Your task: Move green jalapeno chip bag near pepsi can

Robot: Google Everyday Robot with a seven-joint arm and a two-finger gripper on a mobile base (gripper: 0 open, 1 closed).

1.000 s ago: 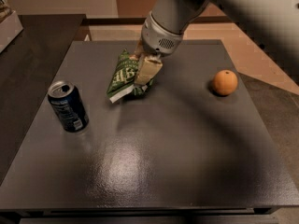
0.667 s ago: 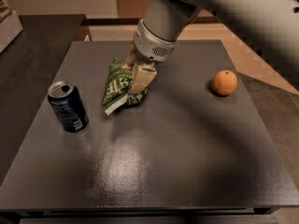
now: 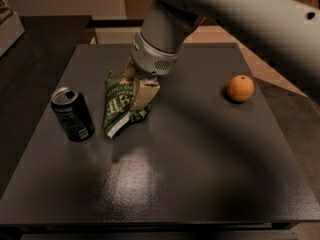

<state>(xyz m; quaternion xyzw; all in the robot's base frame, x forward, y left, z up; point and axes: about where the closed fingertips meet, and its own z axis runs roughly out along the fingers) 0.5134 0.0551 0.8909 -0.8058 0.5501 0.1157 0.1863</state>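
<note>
The green jalapeno chip bag [image 3: 117, 104] is a crinkly dark-green foil bag with white lettering, left of the table's middle. My gripper [image 3: 138, 90] is shut on the bag's right part and holds it tilted, its lower corner at or just above the tabletop. The pepsi can [image 3: 73, 114] stands upright just left of the bag, a small gap between them. My arm comes down from the upper right and hides the bag's top right part.
A round orange fruit [image 3: 240, 88] lies on the right side of the dark table [image 3: 190, 174]. A lower dark surface [image 3: 35, 49] lies beyond the table's left edge. A pale box [image 3: 7, 21] shows at the far upper left.
My gripper has carried the chip bag to the left and a little toward the front, closer to the can. The can and the orange have not moved.
</note>
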